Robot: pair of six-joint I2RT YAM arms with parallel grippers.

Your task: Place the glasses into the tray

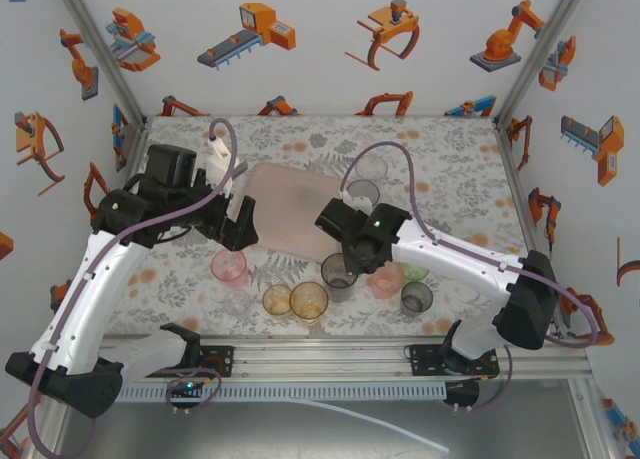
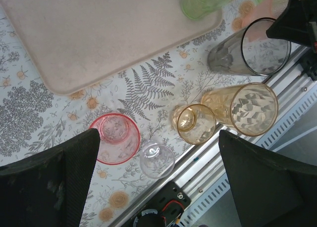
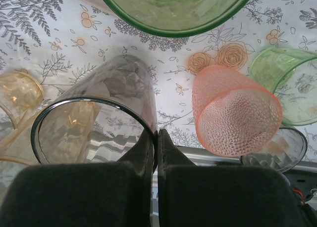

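So, right gripper (image 3: 154, 138) was clamped on the rim of the grey glass (image 3: 114, 103), which stood upright on the table (image 1: 450, 179) just off the tray's (image 1: 290, 204) near edge, between the amber glasses (image 2: 246, 108) and the textured pink glass (image 3: 233, 113). Left gripper (image 1: 238, 234) hung wide open, gripping nothing, above the smooth pink glass (image 2: 115, 138) and clear glass (image 2: 157, 160), also on the table beside the tray.

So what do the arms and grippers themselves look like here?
The left arm and right arm have white shells, black joints and black bases. A mauve cable loops along each. A green light glows near the right wrist. The left gripper and right gripper have broad matte black fingers.
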